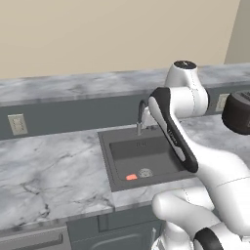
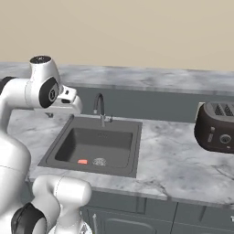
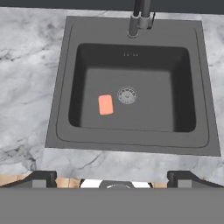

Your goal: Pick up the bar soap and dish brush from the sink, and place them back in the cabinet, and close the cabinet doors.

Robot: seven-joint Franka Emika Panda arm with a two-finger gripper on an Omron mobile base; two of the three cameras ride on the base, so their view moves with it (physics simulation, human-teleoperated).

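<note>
The salmon bar soap [image 3: 105, 104] lies flat on the floor of the dark grey sink [image 3: 61, 109], just left of the round metal drain [image 3: 127, 95]. Both base views show the bar soap [image 1: 131, 177] [image 2: 82, 161] near the basin's front wall. My gripper [image 3: 113, 178] hangs high above the sink's front edge and looks straight down into it. It is open, its fingertips [image 3: 40, 177] far apart with nothing between them. The dish brush is out of view; the cabinet and the cabinet doors are in view below the counter.
A dark arched faucet [image 2: 100, 107] stands at the sink's back rim. A dark toaster-like appliance [image 2: 215, 126] sits on the marble counter [image 2: 178, 160] to the right. A wall outlet [image 1: 17, 124] is in the backsplash at left. Grey base cabinets run below the counter.
</note>
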